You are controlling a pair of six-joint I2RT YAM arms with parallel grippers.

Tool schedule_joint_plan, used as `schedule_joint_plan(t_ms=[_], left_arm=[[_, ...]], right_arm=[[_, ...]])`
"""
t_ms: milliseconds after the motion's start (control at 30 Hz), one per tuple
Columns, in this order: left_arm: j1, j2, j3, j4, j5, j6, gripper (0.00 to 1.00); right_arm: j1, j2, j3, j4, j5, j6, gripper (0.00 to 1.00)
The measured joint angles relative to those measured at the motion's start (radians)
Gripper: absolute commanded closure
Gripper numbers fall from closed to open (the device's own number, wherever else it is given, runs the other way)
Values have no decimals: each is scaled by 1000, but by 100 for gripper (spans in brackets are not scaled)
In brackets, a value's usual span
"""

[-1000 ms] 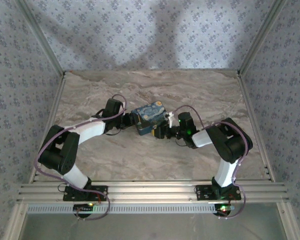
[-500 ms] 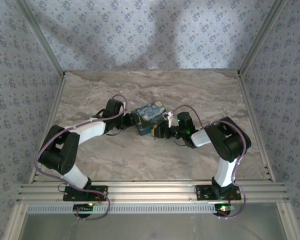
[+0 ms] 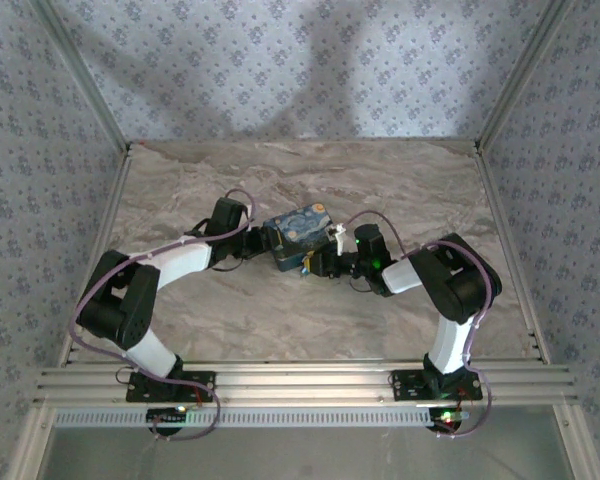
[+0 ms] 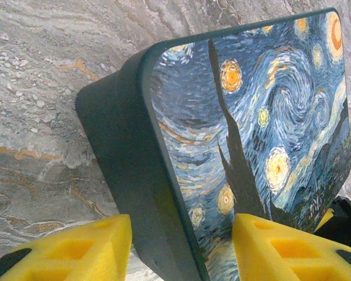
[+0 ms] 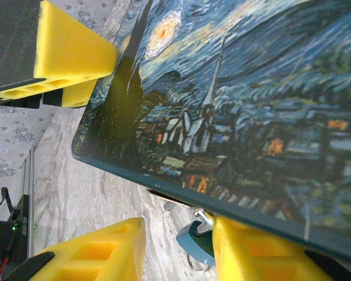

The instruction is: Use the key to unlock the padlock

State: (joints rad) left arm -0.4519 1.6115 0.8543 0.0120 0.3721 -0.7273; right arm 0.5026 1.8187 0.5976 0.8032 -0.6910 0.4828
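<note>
The blue starry-night box (image 3: pixel 298 238) lies mid-table. In the right wrist view a tiny bluish-grey padlock (image 5: pixel 196 244) hangs from a metal hasp (image 5: pixel 171 202) under the box's front edge (image 5: pixel 164 184). A small wire ring (image 5: pixel 194 267) dangles below it; I cannot make out the key blade. My right gripper (image 5: pixel 178 253) is closing, and the padlock rests against its right finger (image 5: pixel 257 252). My left gripper (image 4: pixel 181 249) is shut on the box's near corner (image 4: pixel 134 175), one pad by the dark side wall and the other on the lid. Both grippers flank the box (image 3: pixel 258 244) (image 3: pixel 316 262).
The marble tabletop (image 3: pixel 310 320) is walled by patterned panels on three sides, with aluminium posts at the back corners. An aluminium rail (image 3: pixel 300 382) carries the arm bases at the near edge. There is free table in front of and behind the box.
My right gripper has closed partway. The box and the left arm have stayed put.
</note>
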Motion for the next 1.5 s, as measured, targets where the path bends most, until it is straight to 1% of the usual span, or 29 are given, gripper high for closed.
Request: schedule_joint_plan(t_ms=[133,267,400,733,867,1233,1500], left_arm=[[-1,0,0,1,-2,0,52],[-3,0,0,1,-3,0,52],[-6,0,0,4,-6,0,52],[-7,0,-2,8,-10,-1,52],[-7,-2,-6,15,-15,-1,52],[-12,-6,-14,23,-21,-8,52],[-14,-9,-23,35,-21,-8,51]], right_arm=[[0,1,0,0,5,0,65],[0,3,0,1,19,0,70],[0,9,0,3,32,1,75],[0,20,0,9,60,20,93],[-1,19,-7,19,67,30,96],[-9,5,-46,57,108,74,100],[-23,1,-73,92,130,117,100]])
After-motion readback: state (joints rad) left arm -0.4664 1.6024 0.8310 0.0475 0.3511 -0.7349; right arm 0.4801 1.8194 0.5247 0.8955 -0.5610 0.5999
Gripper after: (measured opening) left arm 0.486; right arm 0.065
